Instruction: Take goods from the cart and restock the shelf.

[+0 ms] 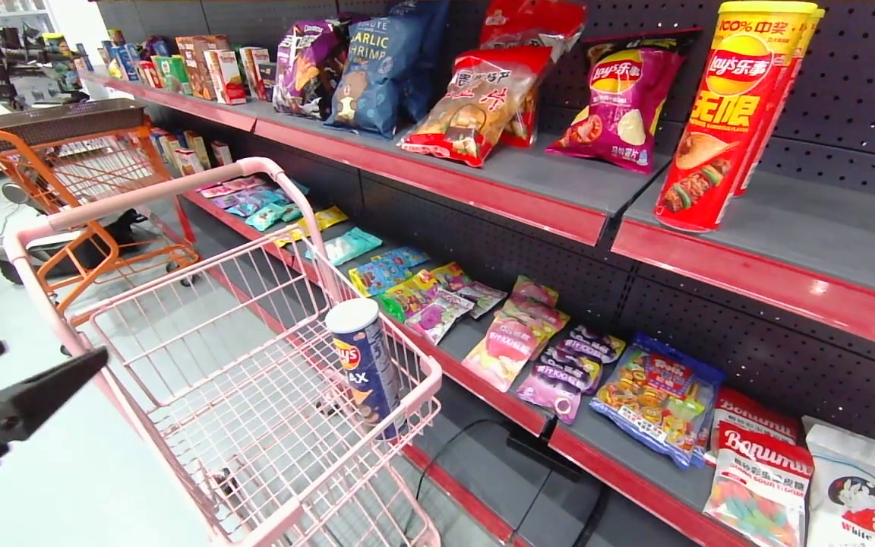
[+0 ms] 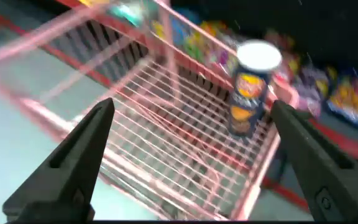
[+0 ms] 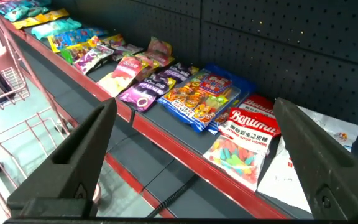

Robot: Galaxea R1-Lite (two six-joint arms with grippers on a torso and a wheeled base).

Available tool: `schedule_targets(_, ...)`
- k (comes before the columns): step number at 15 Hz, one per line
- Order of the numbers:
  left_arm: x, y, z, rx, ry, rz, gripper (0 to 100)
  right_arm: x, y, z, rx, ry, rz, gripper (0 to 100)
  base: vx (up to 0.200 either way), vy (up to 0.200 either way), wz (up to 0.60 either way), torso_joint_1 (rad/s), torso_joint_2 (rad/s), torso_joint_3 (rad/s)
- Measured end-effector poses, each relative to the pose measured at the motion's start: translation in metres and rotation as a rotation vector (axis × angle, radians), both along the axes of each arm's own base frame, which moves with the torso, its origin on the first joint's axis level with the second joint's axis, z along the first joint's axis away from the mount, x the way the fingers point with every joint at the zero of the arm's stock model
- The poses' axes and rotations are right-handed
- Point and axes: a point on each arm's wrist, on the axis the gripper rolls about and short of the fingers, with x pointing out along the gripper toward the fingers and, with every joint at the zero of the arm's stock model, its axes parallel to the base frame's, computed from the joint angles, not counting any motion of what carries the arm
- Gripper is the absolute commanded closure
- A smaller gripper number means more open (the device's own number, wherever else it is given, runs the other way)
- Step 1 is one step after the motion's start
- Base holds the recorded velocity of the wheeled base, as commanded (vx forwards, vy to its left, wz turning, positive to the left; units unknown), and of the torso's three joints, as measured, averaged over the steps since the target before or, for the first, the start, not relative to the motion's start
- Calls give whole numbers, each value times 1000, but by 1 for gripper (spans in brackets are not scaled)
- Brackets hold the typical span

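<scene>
Left arm lined up on the chip can in the cart; nothing grasped yet.

The left claw (image 2: 191, 104) hangs near the rim of the pink cart (image 1: 179, 186) with its fingers spread wide and empty. Across the basket, the blue chip can (image 1: 368, 365) stands upright in the corner nearest the shelf (image 1: 787, 220). The right claw (image 3: 194, 102) is likewise spread apart and holds nothing, over the candy bags (image 3: 197, 96) on the lower shelf. This looks like the approach before the pick. The next move probably calls for the left claw to cross the basket, straddle the can's body, close, and lift it clear of the wire rim.
</scene>
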Motion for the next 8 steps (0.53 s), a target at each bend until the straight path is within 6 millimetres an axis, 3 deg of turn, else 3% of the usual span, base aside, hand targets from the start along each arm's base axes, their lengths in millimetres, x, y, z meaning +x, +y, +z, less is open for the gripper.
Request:
schedule_targets(3,52,-7,-24,48,143,-198,0,0,0,0,-1,0,0,0,0,0,0,0,0,0)
schedule_targets(8,109,-35,-55,71,166,-381,0,0,0,0,-1,0,0,0,0,0,0,0,0,0)
